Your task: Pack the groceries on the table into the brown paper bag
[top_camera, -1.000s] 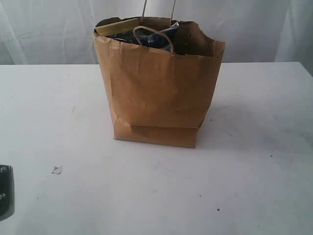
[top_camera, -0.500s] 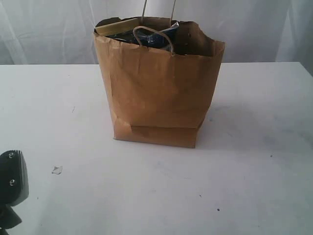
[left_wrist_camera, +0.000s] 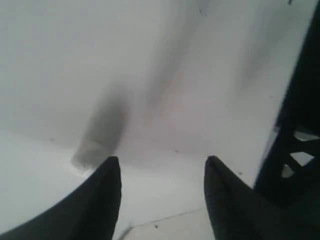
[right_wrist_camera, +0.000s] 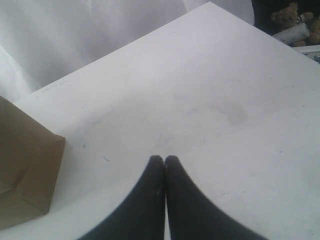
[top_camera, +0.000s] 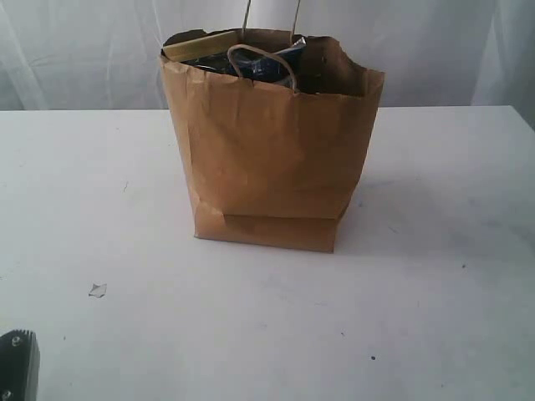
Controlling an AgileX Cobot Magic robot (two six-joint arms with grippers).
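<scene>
Brown paper bag (top_camera: 267, 159) stands packed on the table (top_camera: 435, 317). The left gripper (left_wrist_camera: 162, 160), jaws apart and empty, has dropped back near-left. The right gripper (right_wrist_camera: 164, 159) is closed, idle. Packing looks done.

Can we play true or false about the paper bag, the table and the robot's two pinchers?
1. The brown paper bag stands upright on the table. True.
2. The bag is empty. False: a dark-blue packet and other things show at its rim.
3. The right gripper is wide open. False: it is shut tight, with nothing in it.
4. The left gripper is open, with only bare table showing in the gap. True.
5. A big jar stands on the table in front of the bag. False: only a tiny white crumb lies there.
</scene>
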